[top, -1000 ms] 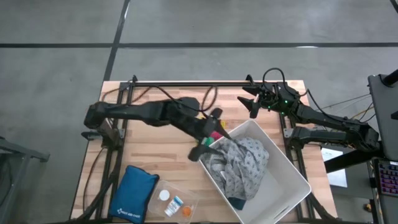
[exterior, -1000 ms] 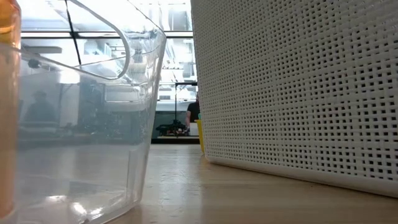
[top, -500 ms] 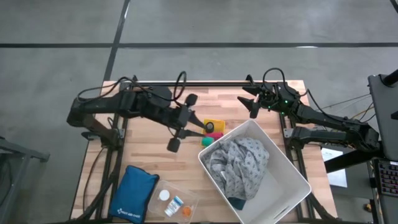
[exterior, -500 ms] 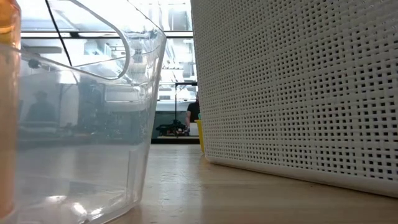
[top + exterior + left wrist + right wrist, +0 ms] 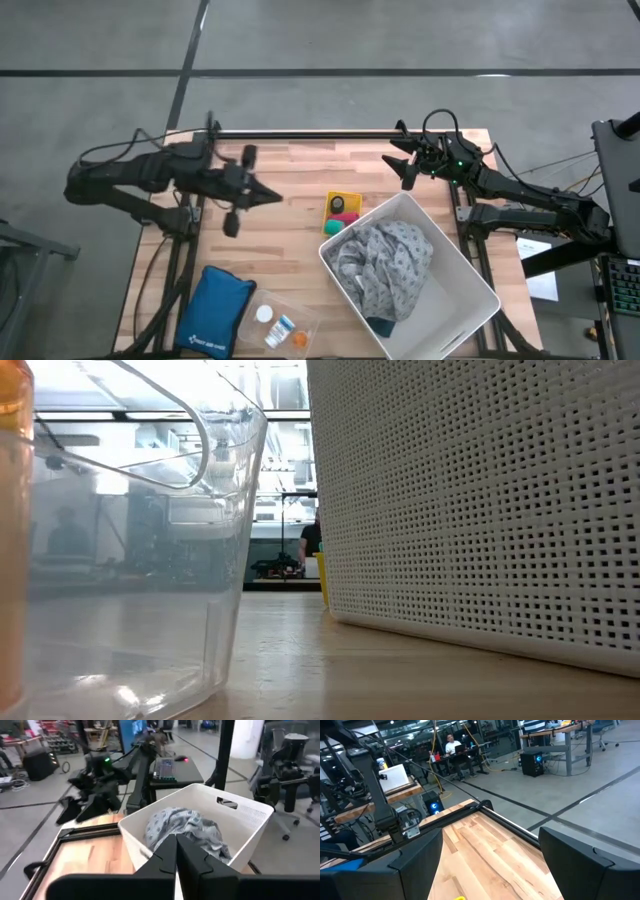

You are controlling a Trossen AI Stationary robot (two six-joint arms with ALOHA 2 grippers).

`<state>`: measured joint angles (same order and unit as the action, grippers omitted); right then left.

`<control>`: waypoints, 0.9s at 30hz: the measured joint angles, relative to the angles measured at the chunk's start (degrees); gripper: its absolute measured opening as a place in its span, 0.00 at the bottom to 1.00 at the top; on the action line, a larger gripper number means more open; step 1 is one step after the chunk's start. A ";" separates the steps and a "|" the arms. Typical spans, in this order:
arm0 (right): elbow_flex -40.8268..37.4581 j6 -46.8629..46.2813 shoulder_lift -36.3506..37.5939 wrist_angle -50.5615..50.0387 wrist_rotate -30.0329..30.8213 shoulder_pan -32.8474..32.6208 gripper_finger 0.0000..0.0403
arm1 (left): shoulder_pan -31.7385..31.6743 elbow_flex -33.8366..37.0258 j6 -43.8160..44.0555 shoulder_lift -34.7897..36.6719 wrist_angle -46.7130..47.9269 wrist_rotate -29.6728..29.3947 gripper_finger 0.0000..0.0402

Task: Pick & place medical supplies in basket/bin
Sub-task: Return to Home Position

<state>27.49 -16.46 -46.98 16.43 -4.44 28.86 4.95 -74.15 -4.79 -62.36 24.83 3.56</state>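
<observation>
Homing step, judged close to done. Left pincer (image 5: 268, 194) is empty with fingers together; the left wrist view (image 5: 176, 851) shows them meeting on a thin seam. It hangs over the bare left part of the surface (image 5: 280, 250).

- Left arm is to be folded toward its base with the pincer kept together and high. Cable loops beside that base are to be watched for snagging.
- Nothing needs carrying. The grey cloth (image 5: 385, 262) lies heaped in the white bin (image 5: 470, 290), ahead of the left pincer and well apart from it. A corner of blue cloth (image 5: 380, 325) shows under the heap.
- Right pincer (image 5: 398, 160) is parked at the far right corner, fingers wide apart (image 5: 491, 840) and empty. No move is judged necessary.

Surface: light wood planks with a dark rail (image 5: 300, 133) along the far edge.

- Rolls (image 5: 343, 210) sit in a yellow tray (image 5: 333, 196) between the two pincers, just beside the white bin.
- Bottles (image 5: 284, 328) lie in the clear bin (image 5: 300, 308), on the near side of the left pincer.
- A pouch (image 5: 215, 315) lies just beside the clear bin.

Room: grey floor (image 5: 320, 40) crossed by dark lines. In the low view a person (image 5: 311, 540) is seen far off between the two bins. Desks and monitors fill the background of both wrist views.
</observation>
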 joint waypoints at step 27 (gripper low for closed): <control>0.00 -0.01 0.00 0.00 -0.01 -0.01 0.81 | 0.02 53.68 11.12 53.78 -28.56 -2.11 0.00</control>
<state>27.49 -16.47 -46.98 16.43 -4.45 28.86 4.97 -20.46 6.33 -8.58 -3.73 1.45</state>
